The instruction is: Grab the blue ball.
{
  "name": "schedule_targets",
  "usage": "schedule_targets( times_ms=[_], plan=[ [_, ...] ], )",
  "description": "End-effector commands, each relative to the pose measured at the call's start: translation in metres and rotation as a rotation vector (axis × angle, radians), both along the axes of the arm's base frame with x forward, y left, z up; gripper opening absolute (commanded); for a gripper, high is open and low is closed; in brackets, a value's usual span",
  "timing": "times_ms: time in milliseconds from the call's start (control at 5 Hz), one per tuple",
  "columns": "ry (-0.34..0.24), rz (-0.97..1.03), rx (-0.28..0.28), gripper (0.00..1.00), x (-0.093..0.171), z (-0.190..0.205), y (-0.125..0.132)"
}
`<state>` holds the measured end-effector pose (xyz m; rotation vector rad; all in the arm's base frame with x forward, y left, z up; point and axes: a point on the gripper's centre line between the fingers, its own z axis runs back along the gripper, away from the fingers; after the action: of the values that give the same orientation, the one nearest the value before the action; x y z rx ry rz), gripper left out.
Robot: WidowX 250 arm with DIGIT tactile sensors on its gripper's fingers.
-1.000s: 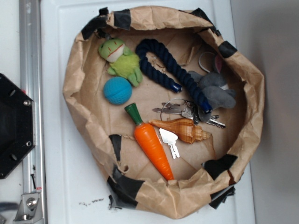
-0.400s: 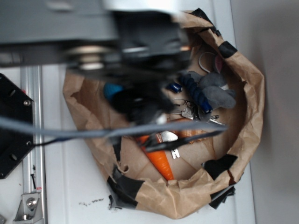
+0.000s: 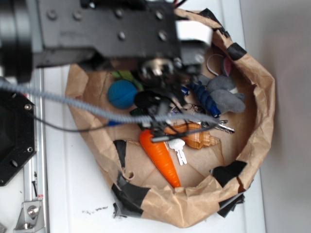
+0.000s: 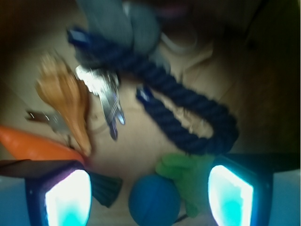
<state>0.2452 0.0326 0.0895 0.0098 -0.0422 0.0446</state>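
The blue ball (image 3: 121, 93) lies on the brown paper inside the paper-lined basket, at its left. In the wrist view the blue ball (image 4: 154, 200) sits low in the frame, between my two fingers and well below them. My gripper (image 4: 149, 200) is open, with nothing touching its glowing pads (image 4: 68, 197). A green plush toy (image 4: 188, 176) lies against the ball, above it in the exterior view. In the exterior view my arm (image 3: 97, 29) reaches in from the upper left and hides most of the plush; the gripper (image 3: 153, 99) hangs just right of the ball.
An orange toy carrot (image 3: 159, 158), a seashell (image 3: 192, 135), keys (image 3: 178, 149), a navy rope (image 3: 204, 97) and a grey plush (image 3: 227, 94) share the basket. Its crumpled paper wall (image 3: 260, 111) rises all round. A black mount (image 3: 14, 136) stands left.
The arm swung in from the upper left over the basket, which was uncovered a second ago. It now hides the green plush and part of the rope. The objects have not moved.
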Motion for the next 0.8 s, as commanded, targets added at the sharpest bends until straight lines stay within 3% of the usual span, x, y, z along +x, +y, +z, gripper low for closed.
schedule_targets(
  times_ms=[0,200,400,600],
  plan=[
    [0.039,-0.027,-0.01,1.0,-0.036,-0.008,0.002],
    [0.045,-0.048,-0.001,1.0,-0.048,-0.018,-0.005],
    [0.088,-0.047,-0.007,1.0,-0.053,-0.032,-0.012],
    [0.09,0.062,-0.073,1.0,-0.048,-0.045,-0.011]
  ],
)
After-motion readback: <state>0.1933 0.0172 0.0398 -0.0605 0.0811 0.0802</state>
